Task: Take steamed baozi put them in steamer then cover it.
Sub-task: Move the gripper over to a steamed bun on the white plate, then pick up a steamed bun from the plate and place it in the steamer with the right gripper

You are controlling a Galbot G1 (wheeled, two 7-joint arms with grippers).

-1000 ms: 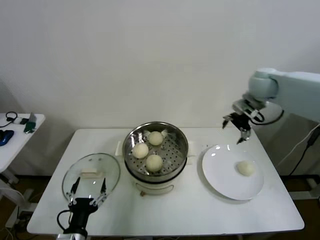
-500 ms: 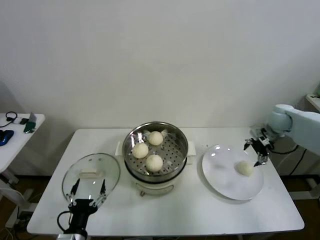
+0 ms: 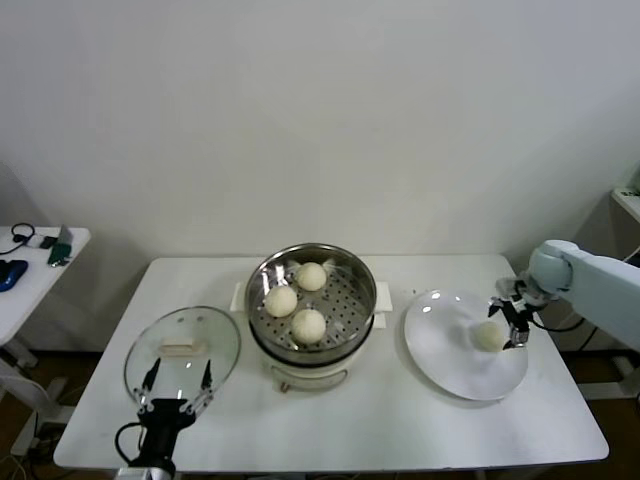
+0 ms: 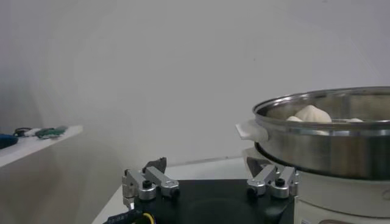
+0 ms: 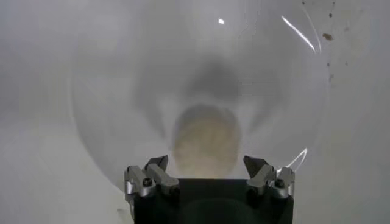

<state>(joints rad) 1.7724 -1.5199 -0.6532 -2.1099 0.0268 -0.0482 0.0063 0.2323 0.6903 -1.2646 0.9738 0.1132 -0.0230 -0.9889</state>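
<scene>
The steamer (image 3: 311, 310) stands mid-table with three steamed baozi (image 3: 308, 324) on its perforated tray. One more baozi (image 3: 487, 337) lies on a white plate (image 3: 450, 360) to its right. My right gripper (image 3: 510, 320) is open and low at the plate's far right side, right next to that bun. In the right wrist view the bun (image 5: 206, 143) sits just ahead of the open gripper (image 5: 207, 165), not between the fingers. The cover (image 3: 183, 350) lies flat left of the steamer. My left gripper (image 3: 178, 385) is open at the cover's near rim; its wrist view shows the steamer (image 4: 329, 140).
A small side table (image 3: 30, 265) with a few items stands far left. The white wall runs close behind the table. The table's right edge lies just beyond the plate.
My right arm has come down from above the table's back right corner to the plate and now sits beside the bun. The left arm has not moved.
</scene>
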